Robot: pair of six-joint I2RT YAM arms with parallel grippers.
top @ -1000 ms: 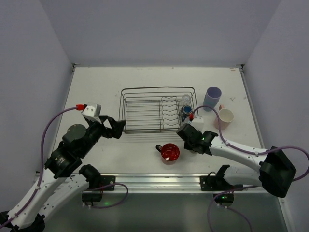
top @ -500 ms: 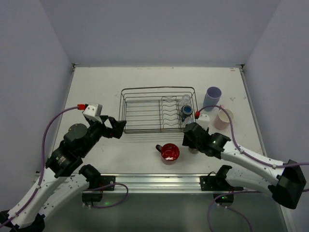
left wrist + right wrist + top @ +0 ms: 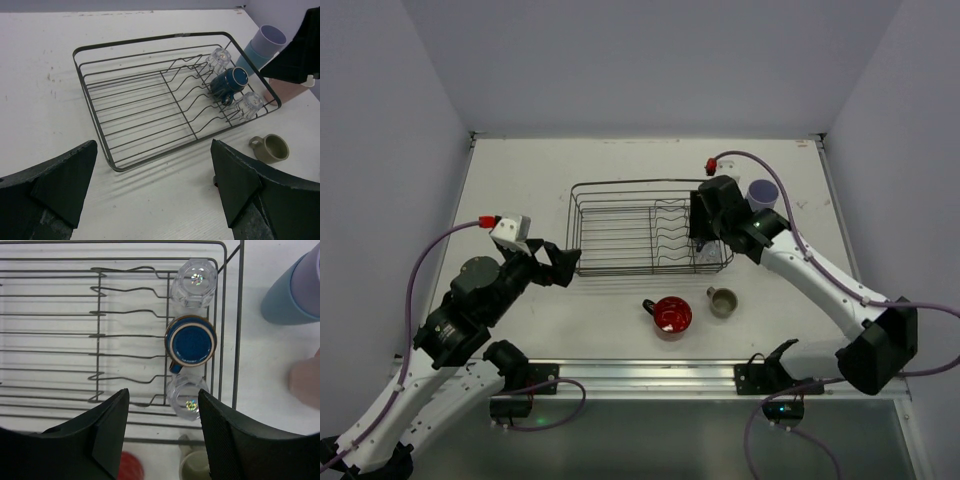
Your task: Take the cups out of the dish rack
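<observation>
The dish rack [image 3: 576, 232] [image 3: 95, 116] [image 3: 239, 315] holds a dark blue cup [image 3: 190, 340] [image 3: 230, 82] between two clear glasses [image 3: 194, 282] [image 3: 188, 397], all at its right end. My right gripper [image 3: 705, 232] [image 3: 162, 432] hovers open above these cups, holding nothing. A red mug [image 3: 672, 315] and a small olive cup [image 3: 722, 301] [image 3: 273, 148] stand on the table in front of the rack. A lavender tumbler [image 3: 763, 193] [image 3: 270, 38] nested in a light-blue one and a pink cup [image 3: 306, 377] stand right of the rack. My left gripper [image 3: 560, 262] [image 3: 155, 195] is open and empty by the rack's near left corner.
The right arm's body [image 3: 300, 47] hangs over the rack's right end and hides all but the near clear glass there in the top view. White walls close the table on three sides. The arm bases and a metal rail [image 3: 640, 375] line the near edge.
My right gripper opened and let go of the olive cup, which now stands beside the red mug. The right arm then lifted and swung back over the rack's right end. The left arm stayed still.
</observation>
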